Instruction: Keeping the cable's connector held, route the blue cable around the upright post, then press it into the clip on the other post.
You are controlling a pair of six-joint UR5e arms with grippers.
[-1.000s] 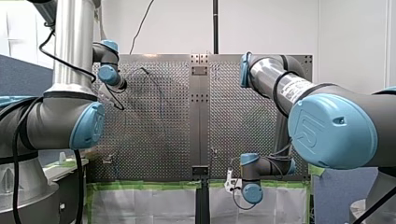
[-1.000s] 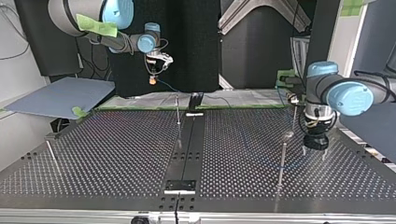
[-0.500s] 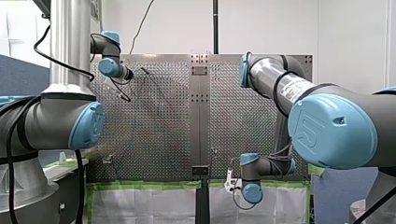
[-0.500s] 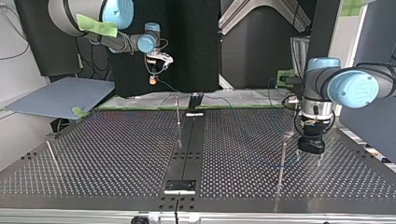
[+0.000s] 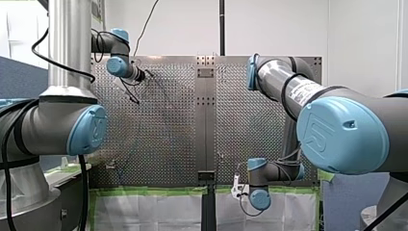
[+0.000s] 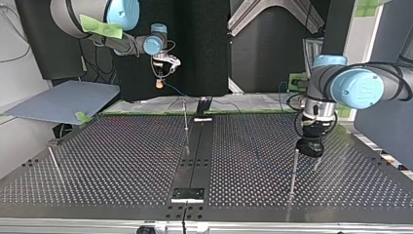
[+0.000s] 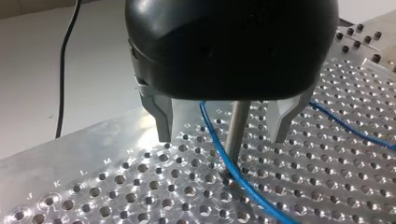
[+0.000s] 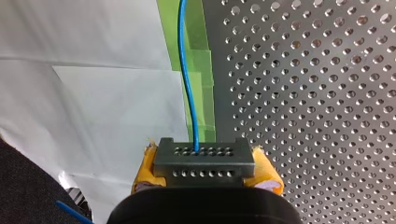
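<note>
In the left wrist view my left gripper (image 7: pixel 222 138) is open, its metal fingers (image 7: pixel 163 122) standing on either side of an upright post (image 7: pixel 235 135). The blue cable (image 7: pixel 223 156) runs down past that post onto the perforated table (image 7: pixel 116 182). In the top view this gripper (image 6: pixel 307 157) hangs low at the right, beside the same post (image 6: pixel 294 170). My right gripper (image 8: pixel 205 179) is shut with its yellow pads on the cable's dark connector (image 8: pixel 204 161), and the cable (image 8: pixel 188 93) leads away from it. This gripper (image 6: pixel 159 78) hovers off the table's far side.
A second thin post (image 6: pixel 185 122) stands near the table's middle by the dark centre strip (image 6: pixel 195 161). A third post (image 6: pixel 53 163) leans at the top view's left. Green tape (image 8: pixel 198 56) and white sheeting border the table under my right gripper.
My left gripper has moved toward the top view's left and now straddles the right-hand post. It stayed open. My right gripper has kept still with the connector.
</note>
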